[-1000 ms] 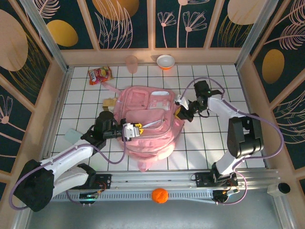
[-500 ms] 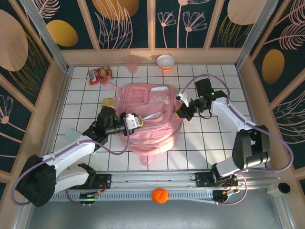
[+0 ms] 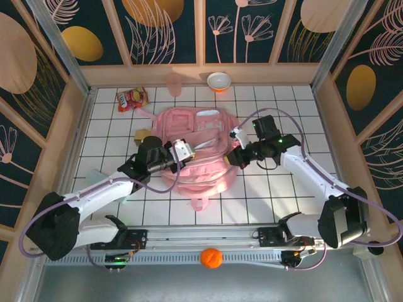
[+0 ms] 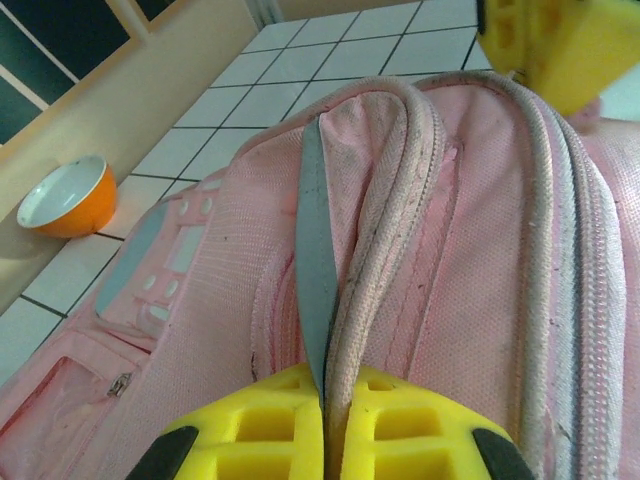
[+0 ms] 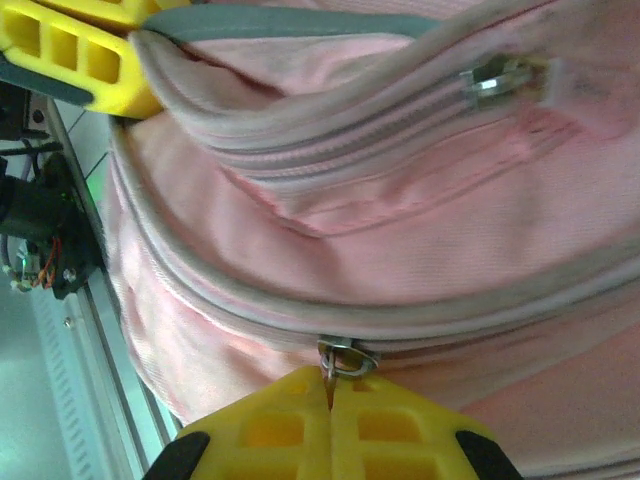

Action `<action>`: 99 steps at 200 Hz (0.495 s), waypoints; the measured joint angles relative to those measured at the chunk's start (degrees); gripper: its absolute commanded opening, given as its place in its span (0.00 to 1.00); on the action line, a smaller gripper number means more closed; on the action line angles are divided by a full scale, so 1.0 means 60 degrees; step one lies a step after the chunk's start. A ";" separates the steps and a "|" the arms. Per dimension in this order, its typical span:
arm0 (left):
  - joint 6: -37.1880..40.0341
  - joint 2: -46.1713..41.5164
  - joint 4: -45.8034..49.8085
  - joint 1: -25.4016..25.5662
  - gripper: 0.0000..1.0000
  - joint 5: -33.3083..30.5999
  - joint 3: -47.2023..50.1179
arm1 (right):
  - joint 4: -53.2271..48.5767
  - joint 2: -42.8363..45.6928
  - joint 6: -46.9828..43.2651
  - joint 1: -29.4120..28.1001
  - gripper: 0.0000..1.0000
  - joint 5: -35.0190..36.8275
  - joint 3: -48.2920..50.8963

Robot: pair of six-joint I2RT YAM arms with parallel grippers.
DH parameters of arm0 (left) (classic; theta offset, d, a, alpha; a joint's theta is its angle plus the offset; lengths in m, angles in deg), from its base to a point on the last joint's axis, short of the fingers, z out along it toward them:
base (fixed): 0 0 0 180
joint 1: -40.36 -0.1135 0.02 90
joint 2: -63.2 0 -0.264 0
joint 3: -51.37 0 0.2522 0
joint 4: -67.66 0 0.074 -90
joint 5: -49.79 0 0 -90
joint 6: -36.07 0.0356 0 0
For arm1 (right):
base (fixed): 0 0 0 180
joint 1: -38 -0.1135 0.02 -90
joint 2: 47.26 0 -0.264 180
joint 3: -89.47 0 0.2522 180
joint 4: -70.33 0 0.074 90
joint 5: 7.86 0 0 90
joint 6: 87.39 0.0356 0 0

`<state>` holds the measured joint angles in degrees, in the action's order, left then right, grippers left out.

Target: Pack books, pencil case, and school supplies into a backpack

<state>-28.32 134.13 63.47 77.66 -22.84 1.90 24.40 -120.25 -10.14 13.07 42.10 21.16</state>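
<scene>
Top view: the backpack (image 3: 201, 173) lies mid-table with a tan block (image 3: 143, 134) just left of it, unpacked. I judge packing is done and the bag is being zipped shut. The left gripper (image 3: 184, 151) and right gripper (image 3: 233, 156) both meet the bag.

Left wrist view: the jaws are pressed together on the rim piping (image 4: 375, 250).

Right wrist view: the jaws pinch the zip pull (image 5: 343, 357), too small to make out from above.
</scene>
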 measured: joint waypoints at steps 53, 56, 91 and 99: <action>-0.1552 0.0809 -0.0069 0.0674 0.00 -0.1020 -0.0827 | 0.1257 0.0627 0.2707 -0.0903 0.00 0.0342 0.0554; -0.1661 0.0852 -0.0087 0.0714 0.00 -0.1071 -0.0860 | 0.1344 0.0648 0.2903 -0.0954 0.00 0.0375 0.0594; -0.2871 0.1381 -0.0222 0.1089 0.00 -0.1523 -0.1260 | 0.2262 0.0721 0.4892 -0.1632 0.00 0.0958 0.0994; -0.3136 0.1494 -0.0259 0.1151 0.00 -0.1596 -0.1362 | 0.2452 0.0721 0.5355 -0.1781 0.00 0.1122 0.1056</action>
<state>-47.14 143.10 61.91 84.56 -32.42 -6.27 39.11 -115.92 21.99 2.38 48.84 27.50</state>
